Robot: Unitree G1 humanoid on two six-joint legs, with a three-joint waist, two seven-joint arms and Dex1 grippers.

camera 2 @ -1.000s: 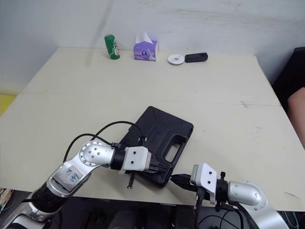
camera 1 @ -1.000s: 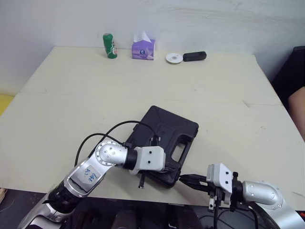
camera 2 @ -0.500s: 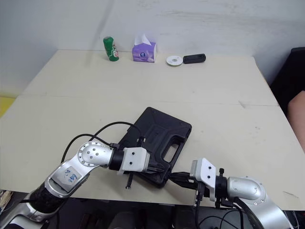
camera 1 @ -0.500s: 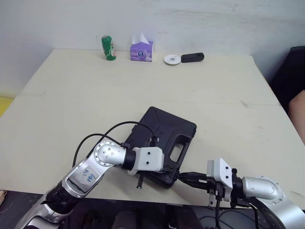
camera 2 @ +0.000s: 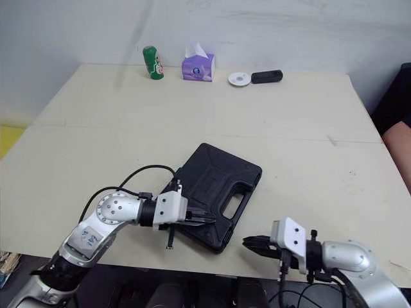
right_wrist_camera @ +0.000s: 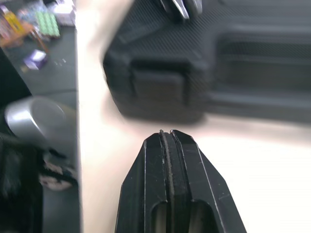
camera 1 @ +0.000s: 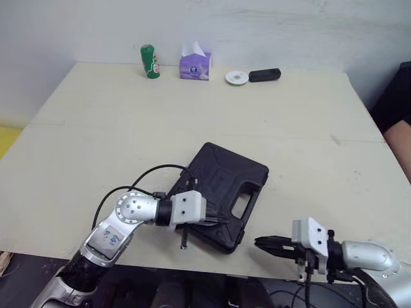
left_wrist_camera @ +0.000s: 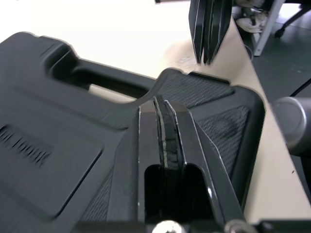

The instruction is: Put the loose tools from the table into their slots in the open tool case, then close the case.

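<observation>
Left pincer (camera 1: pixel 223 220) clenched empty over one closed case (camera 1: pixel 239 174); right pincer (camera 1: pixel 259 242) clenched, just beside

We see the tool case (camera 1: pixel 225 186) as matt black plastic with a grainy texture. The table (camera 1: pixel 128 128) looks smooth and matt. The left gripper (left_wrist_camera: pixel 162 99) and right gripper (right_wrist_camera: pixel 167 132) show smooth, slightly glossy black plastic.

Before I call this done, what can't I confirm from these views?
- Inside the case: the shut lid hides the tools and slots.
- Latch: blurred in the right wrist view, so locked or not is unclear.
- Left tool: it is over the case's near edge, but whether its shut tips touch the lid cannot be told.
- Black item at the far edge: too small to identify.
- Person's arm: cut off by the right edge.
</observation>
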